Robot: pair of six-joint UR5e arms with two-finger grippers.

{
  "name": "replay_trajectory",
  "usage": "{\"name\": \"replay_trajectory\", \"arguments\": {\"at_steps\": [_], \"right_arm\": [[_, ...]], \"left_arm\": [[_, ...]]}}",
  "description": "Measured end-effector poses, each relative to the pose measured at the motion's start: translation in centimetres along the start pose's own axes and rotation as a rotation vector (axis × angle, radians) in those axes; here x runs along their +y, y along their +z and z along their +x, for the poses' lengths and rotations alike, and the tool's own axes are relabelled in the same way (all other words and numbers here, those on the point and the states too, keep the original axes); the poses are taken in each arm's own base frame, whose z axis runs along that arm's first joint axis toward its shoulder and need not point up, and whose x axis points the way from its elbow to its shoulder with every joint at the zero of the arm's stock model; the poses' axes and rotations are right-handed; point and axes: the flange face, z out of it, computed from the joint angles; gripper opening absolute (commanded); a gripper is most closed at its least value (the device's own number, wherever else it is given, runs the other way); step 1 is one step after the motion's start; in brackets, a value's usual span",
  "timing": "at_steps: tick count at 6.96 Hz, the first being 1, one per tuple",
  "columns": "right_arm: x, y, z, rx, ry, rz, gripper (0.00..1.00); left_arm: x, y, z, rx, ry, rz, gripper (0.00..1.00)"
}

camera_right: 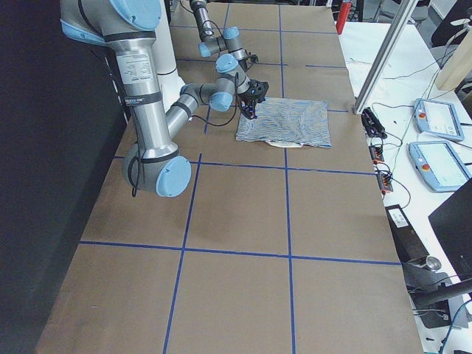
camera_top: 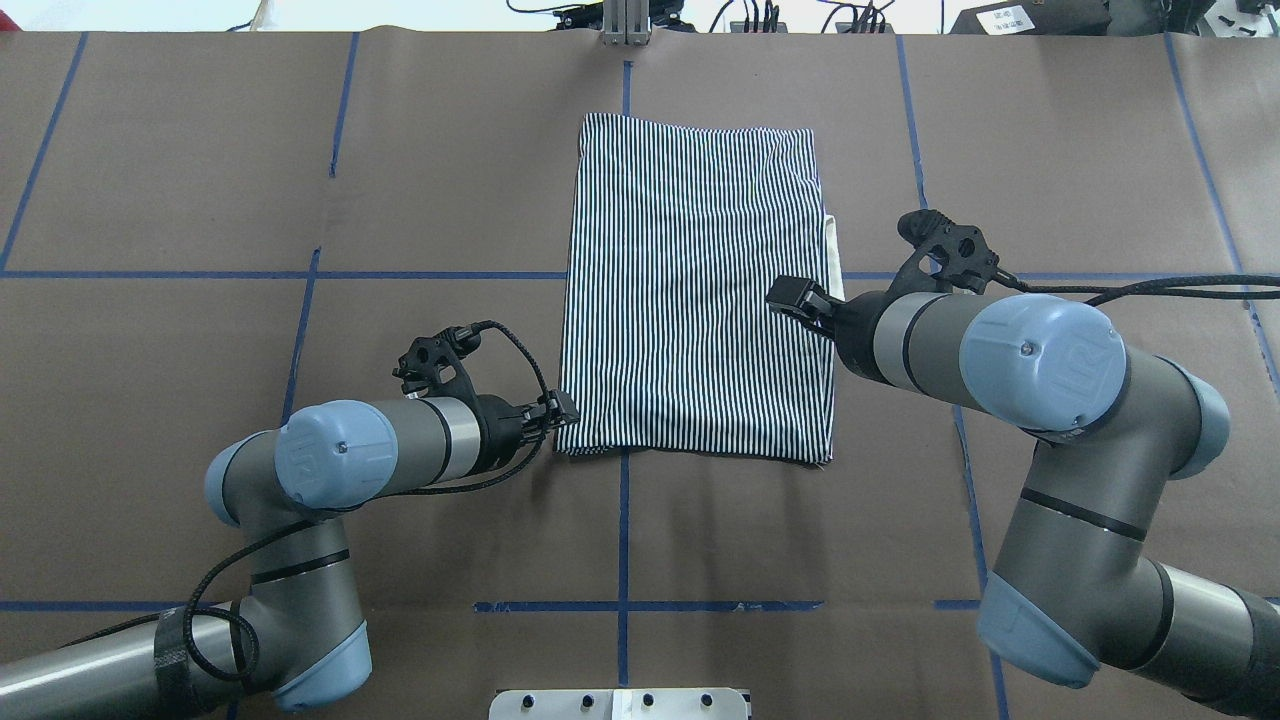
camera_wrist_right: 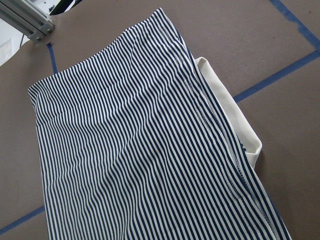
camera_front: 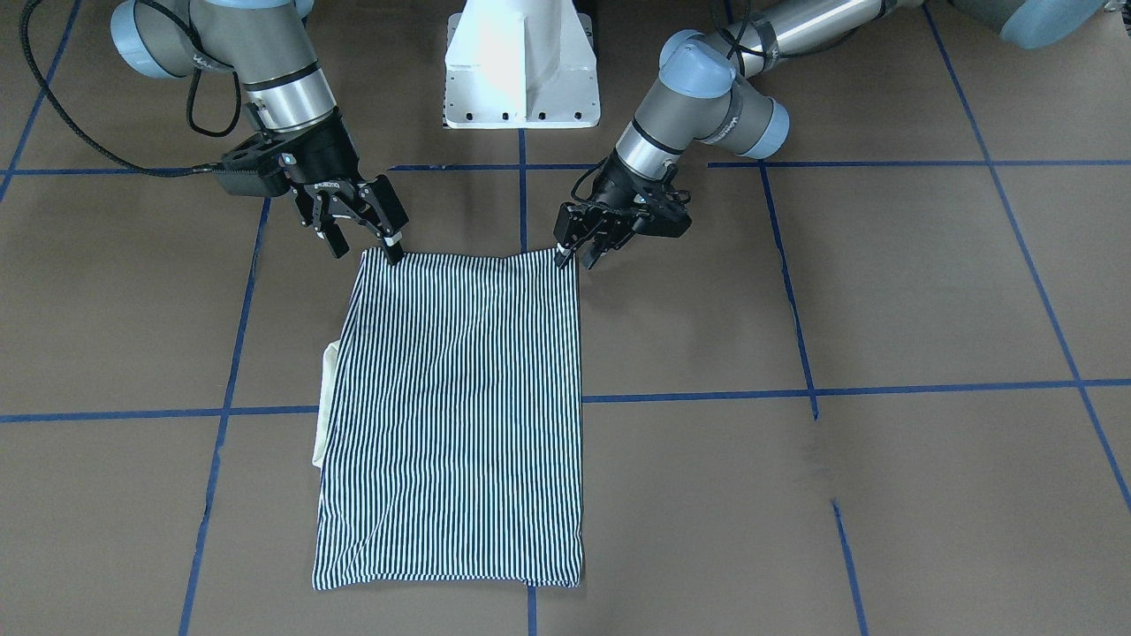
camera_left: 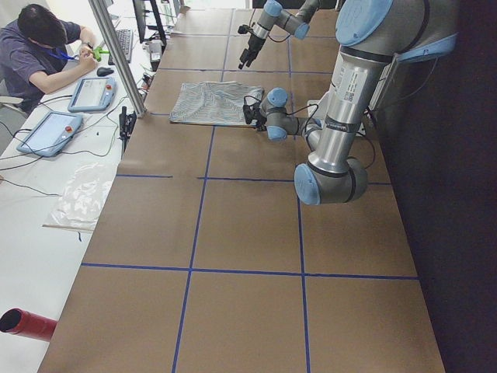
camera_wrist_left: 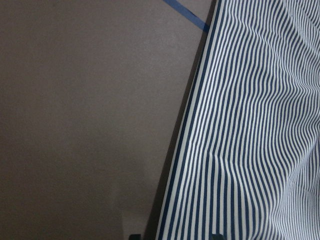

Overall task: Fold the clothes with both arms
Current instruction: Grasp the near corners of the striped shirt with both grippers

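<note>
shirt [camera_front: 451, 415] x1, flat | left end effector [camera_front: 576, 257], right end effector [camera_front: 367, 252] x2: fingers apart, empty

Was a brown table [camera_front: 928, 283], marked into large squares by blue tape lines [camera_front: 689, 396]. Carried one striped polo shirt [camera_front: 451, 415], folded to a plain rectangle and lying flat, long sides running away from the robot. Hid a crossing of two tape lines beneath that cloth. Showed a strip of cream collar [camera_front: 325, 415] poking out from under the shirt's edge on the robot's right, resting on the brown surface. Bore also a white pedestal [camera_front: 521, 79] at the robot's edge, apart from the shirt.
</note>
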Motion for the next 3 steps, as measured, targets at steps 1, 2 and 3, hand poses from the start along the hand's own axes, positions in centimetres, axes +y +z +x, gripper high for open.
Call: {"name": "replay_trajectory", "arguments": {"at_steps": [1, 2, 3], "right_arm": [[0.01, -0.01, 0.03, 0.000, 0.000, 0.000, 1.00], [0.01, -0.03, 0.04, 0.000, 0.000, 0.000, 1.00], [0.00, -0.02, 0.08, 0.001, 0.000, 0.000, 1.00]], "left_arm": [[0.45, 0.12, -0.06, -0.002, 0.001, -0.006, 0.56], [0.97, 0.24, -0.04, -0.003, 0.003, -0.014, 0.56], [1.29, 0.30, 0.11, -0.001, 0.003, -0.018, 0.56]]}}
